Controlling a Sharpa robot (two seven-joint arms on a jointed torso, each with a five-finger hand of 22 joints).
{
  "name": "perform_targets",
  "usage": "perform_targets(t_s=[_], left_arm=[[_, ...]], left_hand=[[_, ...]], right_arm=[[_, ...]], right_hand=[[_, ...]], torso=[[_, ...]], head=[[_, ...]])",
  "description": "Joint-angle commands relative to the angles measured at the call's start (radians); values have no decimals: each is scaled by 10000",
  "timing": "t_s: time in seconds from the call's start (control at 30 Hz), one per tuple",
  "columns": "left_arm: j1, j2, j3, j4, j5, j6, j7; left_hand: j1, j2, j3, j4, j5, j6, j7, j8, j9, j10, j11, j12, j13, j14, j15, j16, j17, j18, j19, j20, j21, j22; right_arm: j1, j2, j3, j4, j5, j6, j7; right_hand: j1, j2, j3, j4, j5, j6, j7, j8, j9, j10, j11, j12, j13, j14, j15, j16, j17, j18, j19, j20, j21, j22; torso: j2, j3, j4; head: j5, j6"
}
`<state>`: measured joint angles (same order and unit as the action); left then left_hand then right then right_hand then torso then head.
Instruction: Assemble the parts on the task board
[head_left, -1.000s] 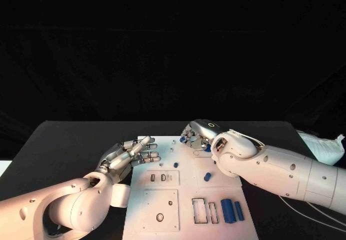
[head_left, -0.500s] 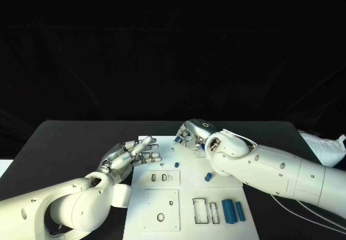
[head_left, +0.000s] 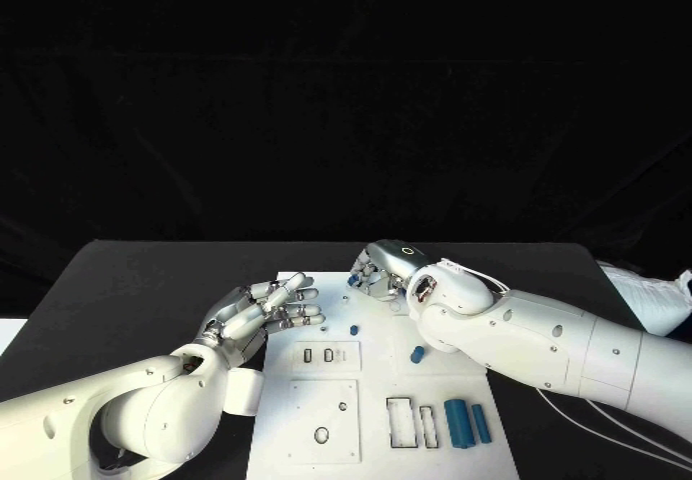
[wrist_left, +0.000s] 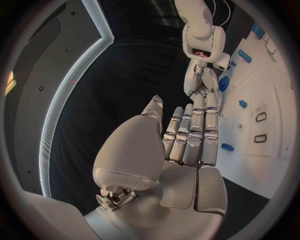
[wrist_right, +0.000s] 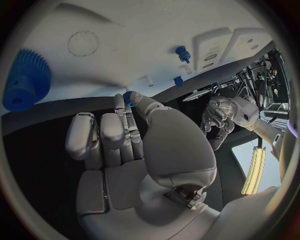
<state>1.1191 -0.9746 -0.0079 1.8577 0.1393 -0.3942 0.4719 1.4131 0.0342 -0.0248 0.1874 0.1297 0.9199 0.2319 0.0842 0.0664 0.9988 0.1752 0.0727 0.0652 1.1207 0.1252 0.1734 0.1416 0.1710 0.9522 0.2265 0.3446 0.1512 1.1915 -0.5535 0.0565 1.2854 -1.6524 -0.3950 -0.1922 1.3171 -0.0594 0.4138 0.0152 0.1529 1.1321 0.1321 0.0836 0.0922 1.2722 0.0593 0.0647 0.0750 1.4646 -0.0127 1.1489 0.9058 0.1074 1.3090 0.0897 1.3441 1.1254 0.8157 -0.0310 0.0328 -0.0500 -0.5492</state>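
Observation:
The white task board (head_left: 332, 400) lies lengthwise in the middle of the black table. My right hand (head_left: 385, 268) hovers over the board's far end with its fingers curled down. In the right wrist view its thumb and a finger pinch a small blue part (wrist_right: 127, 95) just above the board (wrist_right: 125, 30). Beside them a blue gear (wrist_right: 25, 82) sits on the board. My left hand (head_left: 268, 310) is at the board's left edge, holding nothing, with its fingers stretched out and apart. Two small blue pegs (head_left: 353, 328) (head_left: 417, 353) stand mid-board.
Two long blue pieces (head_left: 464, 421) lie side by side at the board's near right, next to rectangular cut-outs (head_left: 400, 420). More slots (head_left: 320, 355) lie near my left wrist. A white cable (head_left: 606, 440) trails on the table at the right.
My right hand and forearm have shifted a little to the left and farther over the board's far end. The left hand has stayed in place.

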Motion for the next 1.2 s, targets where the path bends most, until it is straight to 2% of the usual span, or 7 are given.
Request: perform_targets(t_s=[0.03,0.33,0.53,0.7,0.87,1.03,1.2], left_arm=[[19,21,9,27,12,219,18],[29,24,9,28,12,225,6],[37,16,9,29,12,222,3],[42,10,9,30,12,221,-5],[43,-3,9,12,12,221,-12],[44,-47,9,0,12,220,-14],[44,-84,8,2,12,228,-20]], left_hand=[[76,58,-8,-53,20,33,67,-60,-16,8,69,-29,-14,81,-17,-61,9,112,58,19,53,-13],[76,58,-8,-53,20,33,67,-60,-16,8,69,-29,-14,81,-17,-61,9,112,58,19,53,-13],[86,57,-9,-68,19,28,68,-69,-17,2,71,-36,-15,80,-16,-68,13,111,58,20,51,-15],[86,57,-9,-68,19,28,68,-69,-17,2,71,-36,-15,80,-16,-68,13,111,58,20,51,-15],[93,56,-10,-79,19,23,68,-77,-18,-6,73,-42,-15,78,-14,-75,17,110,58,20,49,-18],[93,56,-10,-79,19,23,68,-77,-18,-6,73,-42,-15,78,-14,-75,17,110,58,20,49,-18],[93,56,-10,-79,19,23,68,-77,-18,-6,73,-42,-15,78,-14,-75,17,110,58,20,49,-18]], right_arm=[[-1,95,-10,-151,-148,207,-56],[-1,293,-28,-307,-169,362,-72],[-1,318,-32,-370,-156,376,-121],[-1,284,-34,-395,-97,198,-210],[-4,30,-33,-80,38,-112,-184],[-12,-882,-1,893,688,-368,-157],[-7,-2082,96,1871,1774,-62,-449]], right_hand=[[-43,-55,-6,72,-4,-2,19,-38,35,-18,51,-36,-12,219,-48,53,-7,-167,63,-7,38,11],[-44,-74,-10,81,-6,-16,25,-52,36,-39,57,-39,-17,214,-42,62,-2,-168,62,-3,45,18],[-141,-236,-82,198,-28,-204,124,-179,10,-273,135,-55,-61,138,28,-29,-187,-151,-27,44,11,-65],[-456,-828,-715,485,-66,-1923,497,-244,-311,-1786,543,-59,-131,-334,352,-1091,-1698,111,-955,319,-761,-1433],[-176,-751,-1431,566,-15,-2433,503,-203,-257,-2306,583,0,-82,-453,384,-1690,-2487,270,-1394,411,-1287,-2213],[152,-486,-1530,566,516,-1741,530,28,-152,-1429,503,392,49,-196,326,-1204,-1842,138,-892,372,-914,-1546],[311,-558,-1515,608,805,-1343,176,93,-146,680,-10,1354,553,253,-40,131,-74,-161,95,106,25,40]], torso=[[19,-8,19],[27,-6,10],[26,-3,1],[33,1,5],[27,16,7],[4,32,-42],[-75,65,-169]], head=[[-9,2],[34,-11],[40,-8],[33,16],[31,47],[48,56],[73,45]])
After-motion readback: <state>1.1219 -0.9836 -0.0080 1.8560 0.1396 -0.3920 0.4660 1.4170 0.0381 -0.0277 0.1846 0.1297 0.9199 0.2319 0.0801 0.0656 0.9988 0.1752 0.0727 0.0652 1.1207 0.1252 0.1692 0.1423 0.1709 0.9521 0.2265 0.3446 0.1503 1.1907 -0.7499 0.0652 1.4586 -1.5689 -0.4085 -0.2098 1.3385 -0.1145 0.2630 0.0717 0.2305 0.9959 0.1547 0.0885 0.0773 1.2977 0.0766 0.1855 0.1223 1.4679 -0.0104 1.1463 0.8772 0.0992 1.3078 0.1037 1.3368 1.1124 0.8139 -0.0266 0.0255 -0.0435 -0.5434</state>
